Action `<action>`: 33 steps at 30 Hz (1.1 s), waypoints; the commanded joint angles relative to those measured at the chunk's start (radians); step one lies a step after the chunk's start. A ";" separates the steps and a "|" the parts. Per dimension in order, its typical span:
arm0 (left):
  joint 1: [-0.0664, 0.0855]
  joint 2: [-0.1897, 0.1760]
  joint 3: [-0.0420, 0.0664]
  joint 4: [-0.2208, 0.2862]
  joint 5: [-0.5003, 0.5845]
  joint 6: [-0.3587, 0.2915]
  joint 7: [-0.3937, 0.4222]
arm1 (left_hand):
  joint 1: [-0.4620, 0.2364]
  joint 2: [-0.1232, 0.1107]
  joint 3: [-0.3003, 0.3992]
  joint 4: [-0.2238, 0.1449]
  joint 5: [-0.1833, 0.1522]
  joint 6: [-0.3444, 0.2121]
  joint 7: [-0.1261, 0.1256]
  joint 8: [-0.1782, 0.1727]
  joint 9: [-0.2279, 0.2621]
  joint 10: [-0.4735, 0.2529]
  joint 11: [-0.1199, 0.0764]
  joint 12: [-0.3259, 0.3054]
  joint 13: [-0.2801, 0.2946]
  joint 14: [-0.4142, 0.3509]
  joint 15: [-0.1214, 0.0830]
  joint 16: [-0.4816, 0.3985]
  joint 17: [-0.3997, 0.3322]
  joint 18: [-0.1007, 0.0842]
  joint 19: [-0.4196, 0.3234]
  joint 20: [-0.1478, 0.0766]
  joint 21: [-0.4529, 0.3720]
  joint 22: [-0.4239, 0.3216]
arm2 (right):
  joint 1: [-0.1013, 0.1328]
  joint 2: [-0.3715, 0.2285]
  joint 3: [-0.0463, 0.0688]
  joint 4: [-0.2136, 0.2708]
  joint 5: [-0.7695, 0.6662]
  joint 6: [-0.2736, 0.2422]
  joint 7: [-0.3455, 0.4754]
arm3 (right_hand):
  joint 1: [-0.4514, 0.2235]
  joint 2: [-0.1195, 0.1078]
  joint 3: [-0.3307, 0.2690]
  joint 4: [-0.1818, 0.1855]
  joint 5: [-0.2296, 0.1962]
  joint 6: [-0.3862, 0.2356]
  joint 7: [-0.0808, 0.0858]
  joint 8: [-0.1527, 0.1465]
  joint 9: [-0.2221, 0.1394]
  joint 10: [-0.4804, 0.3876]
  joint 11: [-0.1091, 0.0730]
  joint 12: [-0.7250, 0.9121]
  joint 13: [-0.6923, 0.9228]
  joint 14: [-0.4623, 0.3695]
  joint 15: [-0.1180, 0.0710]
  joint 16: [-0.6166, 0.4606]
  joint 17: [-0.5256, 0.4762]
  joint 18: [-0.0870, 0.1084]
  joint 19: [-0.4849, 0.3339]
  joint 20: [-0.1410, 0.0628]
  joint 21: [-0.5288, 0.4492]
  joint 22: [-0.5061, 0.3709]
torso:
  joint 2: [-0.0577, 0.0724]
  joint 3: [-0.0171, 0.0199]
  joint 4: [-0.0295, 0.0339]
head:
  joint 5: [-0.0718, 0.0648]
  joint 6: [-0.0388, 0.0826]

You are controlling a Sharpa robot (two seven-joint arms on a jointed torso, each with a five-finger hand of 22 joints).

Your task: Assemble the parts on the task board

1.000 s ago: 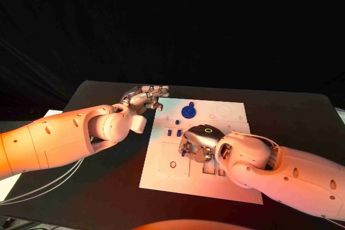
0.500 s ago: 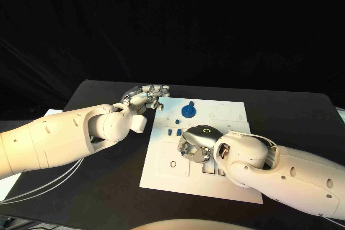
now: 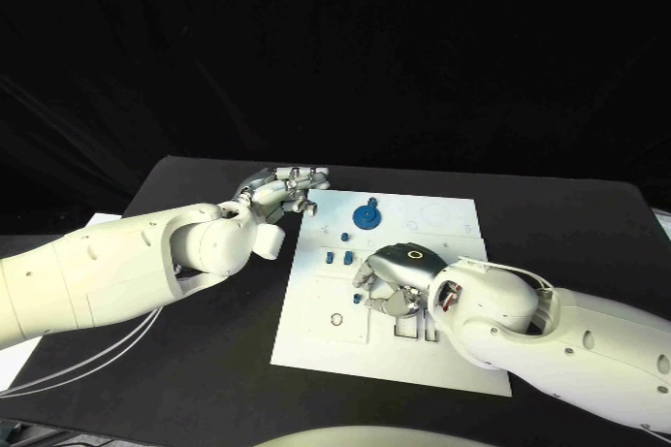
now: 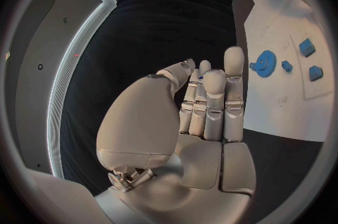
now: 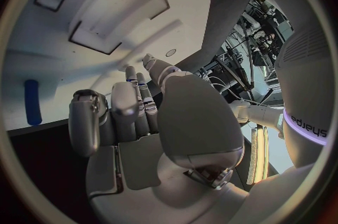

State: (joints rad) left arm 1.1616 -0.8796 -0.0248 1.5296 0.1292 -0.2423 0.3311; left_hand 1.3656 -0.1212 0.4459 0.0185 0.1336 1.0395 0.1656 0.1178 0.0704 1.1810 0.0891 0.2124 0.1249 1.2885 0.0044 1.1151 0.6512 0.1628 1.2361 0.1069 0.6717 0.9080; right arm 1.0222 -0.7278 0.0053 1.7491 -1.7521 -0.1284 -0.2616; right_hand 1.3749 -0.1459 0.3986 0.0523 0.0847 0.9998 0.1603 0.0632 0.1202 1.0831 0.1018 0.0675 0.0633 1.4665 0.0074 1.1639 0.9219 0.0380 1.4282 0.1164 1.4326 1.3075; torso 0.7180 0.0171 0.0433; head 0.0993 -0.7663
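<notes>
Two hands over black table point(image 3: 196, 175). Left hand point(image 3: 284, 190) just off board point(image 3: 322, 335) far-left corner, fingers together, holding nothing; gear point(image 3: 365, 216) close by on board. Right hand point(image 3: 386, 277) knuckles-up above board centre, fingers curled, grasp not discernible; small blue parts point(image 3: 337, 258) just beside it.

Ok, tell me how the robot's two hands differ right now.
The left hand hovers beside the task board, at its far left corner over the black table; the right hand is over the board's middle. The left hand's fingers are straight and together, holding nothing; the right hand's curl downward toward the board. Both are silver, on white arms.
</notes>
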 commanded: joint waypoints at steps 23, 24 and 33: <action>0.000 -0.002 -0.001 0.004 0.003 0.027 0.002 | -0.002 0.005 -0.010 -0.003 -0.002 -0.004 0.003 0.005 -0.001 -0.008 -0.001 0.011 0.002 -0.009 0.001 -0.005 -0.001 0.011 -0.005 0.000 -0.007 -0.001 | 0.086 -0.224 0.030 0.059 -0.011 -0.004 -0.041 | 0.014 -0.011 -0.079 -0.002 -0.011 -0.008 -0.032 -0.001 -0.019 -0.067 -0.001 -0.001 -0.001 0.005 0.010 -0.013 -0.032 0.020 -0.004 -0.005 -0.013 0.043 | 0.000 0.0017 -0.0007 | -0.030 0.020; 0.000 -0.002 -0.001 0.004 0.003 0.027 0.002 | -0.002 0.005 -0.010 -0.003 -0.002 -0.004 0.003 0.005 -0.001 -0.008 -0.001 0.011 0.002 -0.009 0.001 -0.005 -0.001 0.011 -0.005 0.000 -0.007 -0.001 | 0.085 -0.222 0.030 0.053 -0.015 0.001 -0.042 | 0.015 -0.009 -0.081 -0.002 -0.010 -0.008 -0.033 -0.001 -0.019 -0.069 0.000 -0.001 -0.001 0.005 0.010 -0.013 -0.032 0.020 -0.004 -0.004 -0.013 0.043 | 0.000 0.0009 0.0002 | -0.031 0.020; 0.000 -0.002 -0.002 0.003 0.003 0.019 0.009 | -0.002 0.005 -0.010 -0.004 -0.002 -0.004 0.003 0.005 -0.001 -0.008 -0.001 0.011 0.002 -0.009 0.001 -0.005 -0.001 0.011 -0.005 0.000 -0.007 -0.001 | 0.078 -0.205 0.028 0.029 -0.019 0.034 -0.038 | 0.029 0.013 -0.095 0.003 0.001 0.009 -0.038 0.003 -0.023 -0.031 -0.002 0.025 0.002 0.004 0.009 -0.014 -0.042 0.019 0.000 -0.002 -0.011 0.047 | 0.001 -0.0001 0.0008 | -0.028 0.018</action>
State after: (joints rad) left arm 1.1612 -0.8822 -0.0274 1.5308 0.1292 -0.2342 0.3288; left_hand 1.3656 -0.1211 0.4412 0.0137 0.1336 1.0395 0.1656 0.1178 0.0697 1.1811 0.0891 0.2172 0.1260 1.2886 0.0044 1.1151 0.6507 0.1627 1.2361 0.1070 0.6718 0.9081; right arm 1.1016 -0.9346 0.0337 1.7794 -1.7498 -0.1335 -0.2947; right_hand 1.4021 -0.1356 0.3076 0.0552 0.0815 1.0025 0.1225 0.0632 0.0978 1.0465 0.1008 0.0896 0.0643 1.4664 0.0144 1.1522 0.8806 0.0379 1.4247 0.1129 1.4244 1.3081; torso 0.7188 0.0177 0.0445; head 0.0693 -0.7468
